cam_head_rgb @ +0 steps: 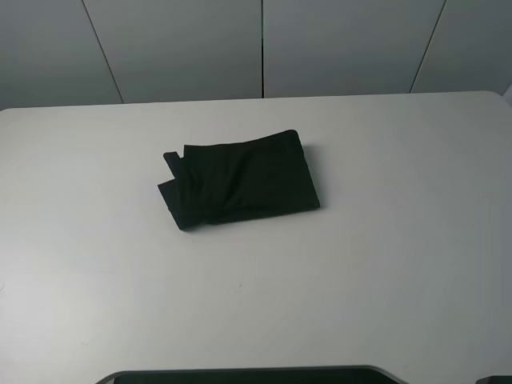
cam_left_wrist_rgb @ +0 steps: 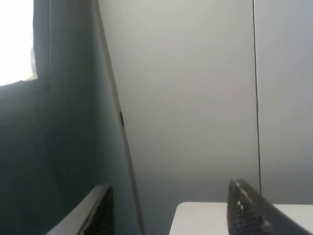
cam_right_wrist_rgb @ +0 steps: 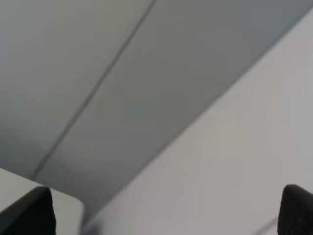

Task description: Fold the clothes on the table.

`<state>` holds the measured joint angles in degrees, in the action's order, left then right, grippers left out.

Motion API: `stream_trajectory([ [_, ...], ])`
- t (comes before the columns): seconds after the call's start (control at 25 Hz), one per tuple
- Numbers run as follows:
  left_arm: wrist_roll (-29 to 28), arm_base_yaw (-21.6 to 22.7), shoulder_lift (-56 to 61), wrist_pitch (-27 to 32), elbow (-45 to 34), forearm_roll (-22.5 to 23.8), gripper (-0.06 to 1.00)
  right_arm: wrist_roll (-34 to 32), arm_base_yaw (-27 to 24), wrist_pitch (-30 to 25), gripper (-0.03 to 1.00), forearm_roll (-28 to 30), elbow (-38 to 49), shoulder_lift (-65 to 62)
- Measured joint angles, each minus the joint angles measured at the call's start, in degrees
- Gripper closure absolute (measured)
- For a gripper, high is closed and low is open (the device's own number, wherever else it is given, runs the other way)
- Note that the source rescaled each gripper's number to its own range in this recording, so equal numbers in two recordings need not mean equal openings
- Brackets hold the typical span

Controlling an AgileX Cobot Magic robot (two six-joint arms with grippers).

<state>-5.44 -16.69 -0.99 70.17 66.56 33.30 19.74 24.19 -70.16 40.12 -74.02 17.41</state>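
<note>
Shirt (cam_head_rgb: 240, 182) sits folded mid-frame on tabletop (cam_head_rgb: 384, 264); left pincer (cam_left_wrist_rgb: 168, 208) and right pincer (cam_right_wrist_rgb: 166, 210) spread, moving clear: looks finished.

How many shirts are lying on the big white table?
1. The folded black shirt lies near the middle of the white table, a bit toward the left and the wall. Nothing else shows on the tabletop.

Wall: grey panels (cam_head_rgb: 192, 48) with dark seams.
Window: bright patch (cam_left_wrist_rgb: 14, 39), beyond the finger tips, to one side.
Light: soft, even, no hard shadows.
</note>
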Motion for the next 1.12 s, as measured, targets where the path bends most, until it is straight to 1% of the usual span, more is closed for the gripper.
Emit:
stream_trajectory([
  [0.08,0.0,0.2,0.2,0.0,0.0,-0.3,0.28,2.4,-6.0,0.0,-0.01,1.1,0.0,-0.1],
  [0.16,0.0,0.8,0.2,0.0,0.0,-0.9,0.28,1.6,-11.1,0.0,-0.01,0.7,0.0,-0.8],
  [0.24,0.0,1.7,0.2,0.0,0.0,-1.2,0.28,-1.0,-14.6,0.0,-0.01,0.6,0.2,-2.7],
  [0.32,0.0,2.9,0.2,0.0,0.0,-1.4,0.28,-1.9,-18.1,0.0,-0.01,0.6,0.7,-5.2],
  [0.48,0.0,8.2,0.2,0.0,0.0,-3.4,0.28,-2.5,-24.3,0.0,-0.01,-2.0,2.5,-10.6],
  [0.6,0.8,13.1,0.2,0.0,0.0,-6.9,0.28,-4.6,-27.4,0.0,-0.01,-6.3,4.2,-13.5],
  [0.64,1.5,15.4,0.2,0.0,0.0,-8.5,0.28,-5.2,-28.4,0.0,-0.01,-8.3,4.8,-14.3],
  [0.76,3.4,19.8,0.2,0.0,-0.1,-13.2,0.28,-6.2,-30.5,0.0,0.00,-15.5,7.4,-15.9],
  [0.84,4.0,20.9,0.2,0.0,-1.4,-15.9,0.28,-6.7,-30.8,0.0,0.02,-21.2,9.9,-16.9],
  [0.92,4.1,21.1,0.6,0.0,-4.1,-17.1,0.28,-7.9,-31.0,0.0,0.02,-25.1,13.3,-17.5],
  [1.04,4.1,21.1,0.9,0.0,-11.1,-17.7,0.28,-9.0,-31.0,0.0,0.02,-30.7,19.1,-17.5],
  [1.12,4.1,20.9,0.9,0.1,-16.5,-19.1,0.27,-9.2,-31.0,0.0,0.02,-35.9,23.6,-17.5],
])
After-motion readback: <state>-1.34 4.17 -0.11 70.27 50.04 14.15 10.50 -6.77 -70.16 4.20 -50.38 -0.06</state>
